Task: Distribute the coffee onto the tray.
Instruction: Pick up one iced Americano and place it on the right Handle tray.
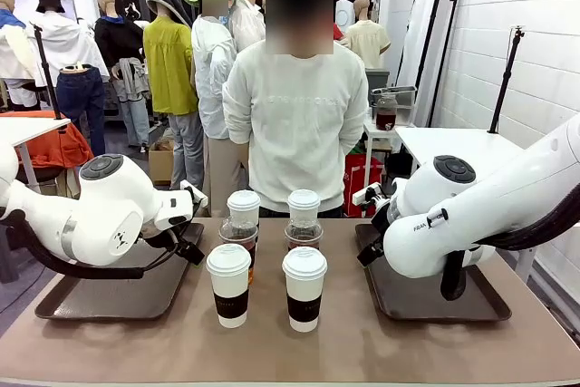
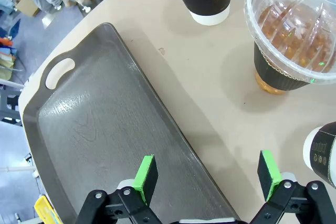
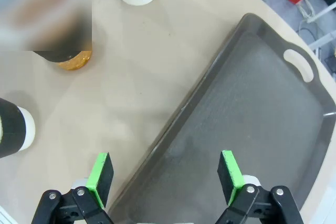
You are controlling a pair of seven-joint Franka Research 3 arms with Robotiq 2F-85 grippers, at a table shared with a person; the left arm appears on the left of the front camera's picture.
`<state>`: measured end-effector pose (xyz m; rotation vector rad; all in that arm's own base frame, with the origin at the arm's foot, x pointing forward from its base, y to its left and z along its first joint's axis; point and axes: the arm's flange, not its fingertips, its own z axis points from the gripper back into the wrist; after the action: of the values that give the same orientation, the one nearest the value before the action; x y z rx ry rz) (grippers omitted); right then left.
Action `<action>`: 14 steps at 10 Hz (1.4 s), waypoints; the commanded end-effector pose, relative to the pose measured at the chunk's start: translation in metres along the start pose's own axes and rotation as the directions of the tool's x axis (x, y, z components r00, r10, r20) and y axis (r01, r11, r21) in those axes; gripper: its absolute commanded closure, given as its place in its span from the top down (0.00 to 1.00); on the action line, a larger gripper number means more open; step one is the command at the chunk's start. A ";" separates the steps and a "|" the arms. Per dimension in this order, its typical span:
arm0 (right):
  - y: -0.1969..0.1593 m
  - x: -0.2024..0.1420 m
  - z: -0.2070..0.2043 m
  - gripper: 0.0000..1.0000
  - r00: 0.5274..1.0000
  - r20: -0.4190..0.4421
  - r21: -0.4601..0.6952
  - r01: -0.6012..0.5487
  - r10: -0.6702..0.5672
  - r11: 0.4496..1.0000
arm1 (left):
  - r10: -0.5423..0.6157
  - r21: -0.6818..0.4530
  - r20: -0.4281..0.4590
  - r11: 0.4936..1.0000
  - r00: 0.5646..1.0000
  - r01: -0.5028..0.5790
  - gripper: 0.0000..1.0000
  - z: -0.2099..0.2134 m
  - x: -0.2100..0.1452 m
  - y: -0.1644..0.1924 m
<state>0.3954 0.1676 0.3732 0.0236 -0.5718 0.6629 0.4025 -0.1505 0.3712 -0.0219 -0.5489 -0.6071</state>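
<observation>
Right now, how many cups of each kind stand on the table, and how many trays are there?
Paper cups: 4
Clear dome-lid cups: 2
Trays: 2
Total: 8

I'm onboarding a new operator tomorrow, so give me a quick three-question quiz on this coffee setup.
1. Count: how many cups stand on the table between the left tray and the right tray?
2. True or false: one cup already sits on the left tray.
3. Pick one. The left end effector is:
A) shut on a paper cup
B) open and empty, over the left tray's rim
C) shut and empty
Key: 1) six; 2) false; 3) B
</observation>
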 end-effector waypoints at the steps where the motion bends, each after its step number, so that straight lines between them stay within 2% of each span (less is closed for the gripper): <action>1: 0.000 0.000 0.000 1.00 1.000 0.000 0.000 0.000 0.000 1.000 | 0.000 0.000 0.000 1.000 1.000 0.000 1.00 0.000 0.000 0.000; 3: 0.000 0.000 0.000 1.00 1.000 0.000 0.000 0.000 0.000 1.000 | 0.000 0.000 0.000 1.000 1.000 0.000 1.00 0.000 0.000 0.000; 7: -0.006 0.020 0.061 1.00 0.998 0.048 -0.013 -0.028 0.029 1.000 | -0.075 0.120 0.012 0.990 0.997 0.073 1.00 0.069 0.033 0.005; 9: -0.006 0.028 0.097 1.00 0.996 0.076 0.046 -0.043 0.039 0.998 | -0.071 0.113 0.017 0.991 0.997 0.069 1.00 0.102 0.046 0.002; 12: -0.004 0.042 0.154 1.00 0.988 0.117 0.009 -0.099 0.097 0.995 | -0.076 0.131 0.027 0.989 0.997 0.072 1.00 0.153 0.063 -0.008; 14: -0.003 0.049 0.171 1.00 0.983 0.137 0.002 -0.124 0.122 0.992 | -0.091 0.129 0.039 0.988 0.995 0.085 1.00 0.171 0.068 -0.008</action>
<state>0.3419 0.1591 0.5456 0.0457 -0.7146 0.7533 0.3635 -0.1612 0.5479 0.1130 -0.6401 -0.6731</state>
